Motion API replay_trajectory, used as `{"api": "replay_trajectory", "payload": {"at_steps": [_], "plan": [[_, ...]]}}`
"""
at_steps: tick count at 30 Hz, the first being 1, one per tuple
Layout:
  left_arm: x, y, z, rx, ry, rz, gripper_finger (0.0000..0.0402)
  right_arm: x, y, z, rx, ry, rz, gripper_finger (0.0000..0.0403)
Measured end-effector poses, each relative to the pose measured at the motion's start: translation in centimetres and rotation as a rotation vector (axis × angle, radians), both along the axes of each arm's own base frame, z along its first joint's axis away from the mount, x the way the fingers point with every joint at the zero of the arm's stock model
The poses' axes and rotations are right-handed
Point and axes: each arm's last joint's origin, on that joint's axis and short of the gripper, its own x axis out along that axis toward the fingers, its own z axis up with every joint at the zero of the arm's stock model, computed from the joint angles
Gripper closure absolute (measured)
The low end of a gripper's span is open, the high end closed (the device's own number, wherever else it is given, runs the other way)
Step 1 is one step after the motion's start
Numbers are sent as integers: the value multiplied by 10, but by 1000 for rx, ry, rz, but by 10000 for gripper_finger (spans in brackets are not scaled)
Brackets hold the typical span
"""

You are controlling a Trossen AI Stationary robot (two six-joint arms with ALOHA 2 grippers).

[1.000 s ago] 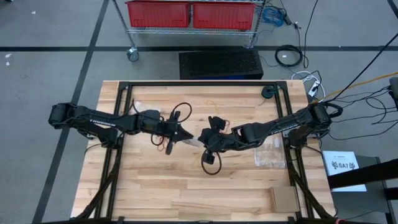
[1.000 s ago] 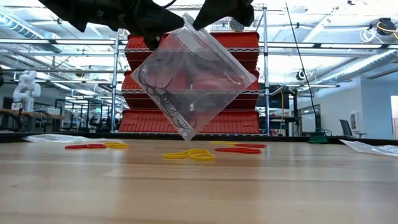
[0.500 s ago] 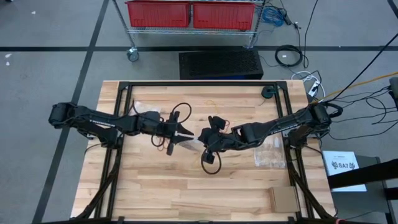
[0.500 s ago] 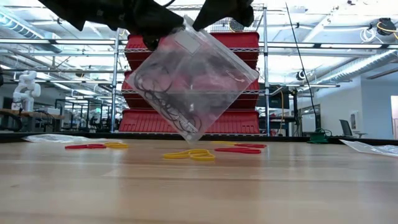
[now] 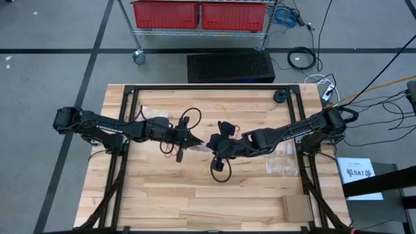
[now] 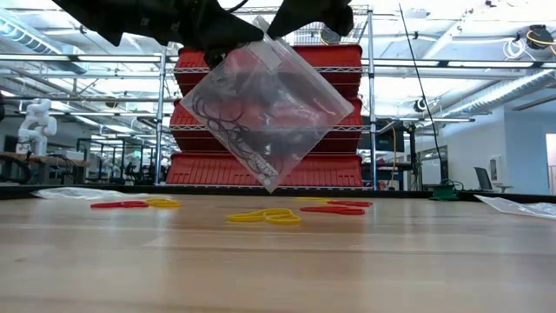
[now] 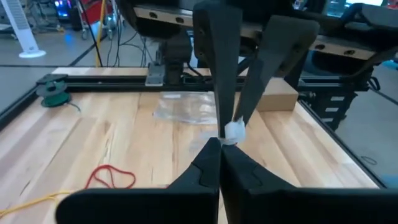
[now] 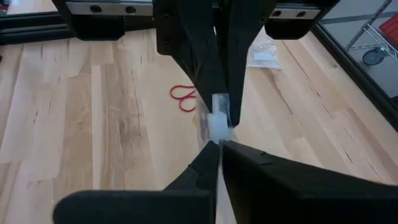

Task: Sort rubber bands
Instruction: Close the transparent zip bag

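Both grippers pinching one bag mid-air

Left gripper (image 5: 192,140) and right gripper (image 5: 212,142) clamp the bag (image 6: 265,109) top; black bands (image 6: 228,122) sag below, light, floppy, likely slippery.

In the low view both arms run off the top edge, so the grip on the clear bag (image 6: 265,113) is hidden. The dark rubber bands (image 6: 228,126) inside blur into one uncountable tangle.

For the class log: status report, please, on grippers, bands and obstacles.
Left gripper and right gripper shut on clear bag, held aloft. Black bands inside; red and yellow bands loose on table. Nothing obstructing.
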Motion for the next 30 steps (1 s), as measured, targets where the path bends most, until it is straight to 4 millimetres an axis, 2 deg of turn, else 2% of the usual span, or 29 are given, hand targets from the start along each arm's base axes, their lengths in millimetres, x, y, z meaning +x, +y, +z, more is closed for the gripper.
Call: {"api": "replay_trajectory", "payload": {"at_steps": [9,14,17,25,30], "plan": [[0,-1,0,6,4,-4,400,-12,1,20,11,-57,17,307],[0,-2,0,20,-3,-14,400,-10,-3,20,29,-61,24,262],[0,-2,0,20,-3,-17,401,-9,-9,20,55,-63,15,250],[0,-2,0,24,-7,-19,401,1,-23,13,136,-44,84,268],[-1,-2,0,24,-5,-19,401,5,-24,7,127,-28,84,312]]}}
